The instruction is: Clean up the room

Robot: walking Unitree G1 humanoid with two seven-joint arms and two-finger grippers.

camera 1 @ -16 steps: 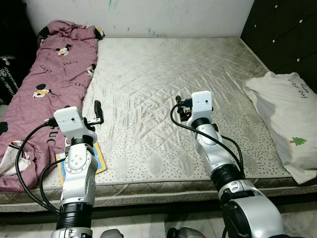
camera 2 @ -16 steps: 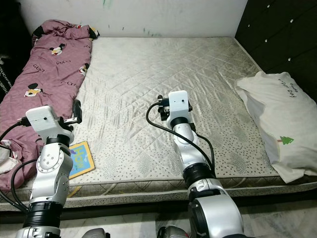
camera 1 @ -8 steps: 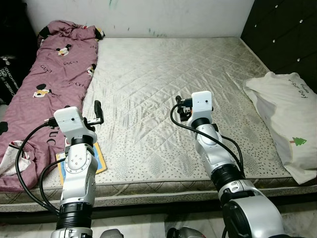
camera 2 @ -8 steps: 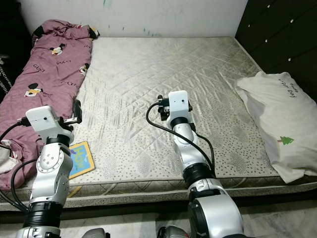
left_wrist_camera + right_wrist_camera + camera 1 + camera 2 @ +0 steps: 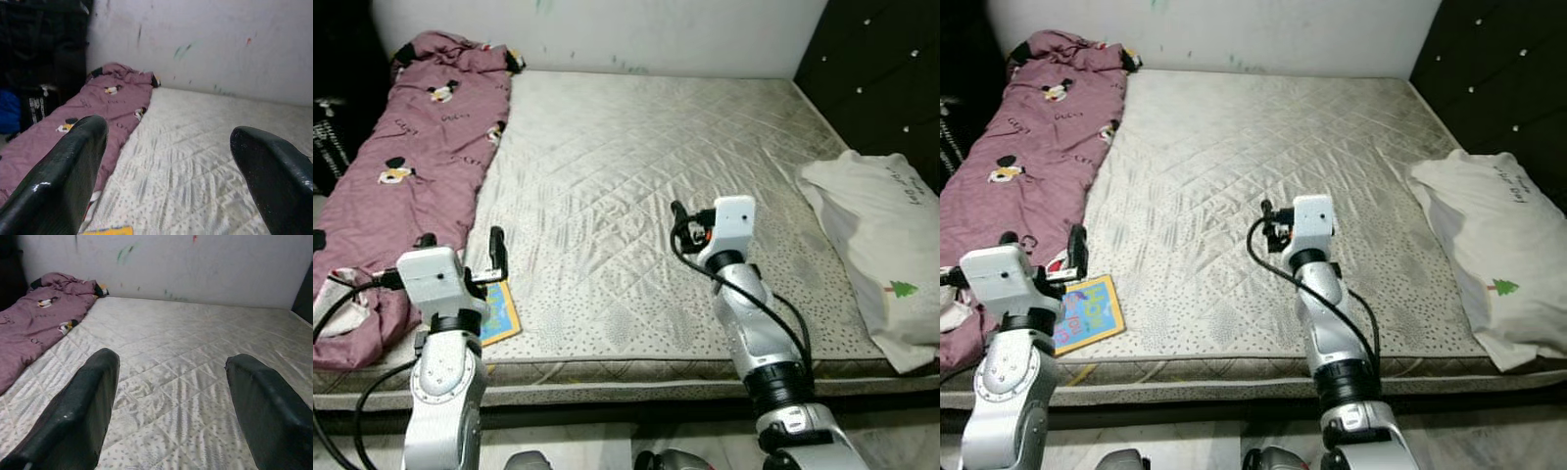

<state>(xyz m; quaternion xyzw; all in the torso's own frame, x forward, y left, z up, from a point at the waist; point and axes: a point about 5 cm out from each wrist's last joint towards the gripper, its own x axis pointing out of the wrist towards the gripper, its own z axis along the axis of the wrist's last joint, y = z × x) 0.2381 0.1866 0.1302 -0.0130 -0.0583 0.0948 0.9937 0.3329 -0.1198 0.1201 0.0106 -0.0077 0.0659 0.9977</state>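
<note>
The colourful thin book (image 5: 1085,312) at lower left lies flat on the grey quilted mattress (image 5: 636,166); the spread, empty left gripper (image 5: 495,257) may slide over it. The right gripper (image 5: 166,396) is spread too, holding nothing.

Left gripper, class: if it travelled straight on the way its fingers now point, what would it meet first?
Probably nothing near: the open left gripper points low across the grey quilted mattress toward the marked white wall. Depth is unclear, so it might graze the mattress first.
</note>
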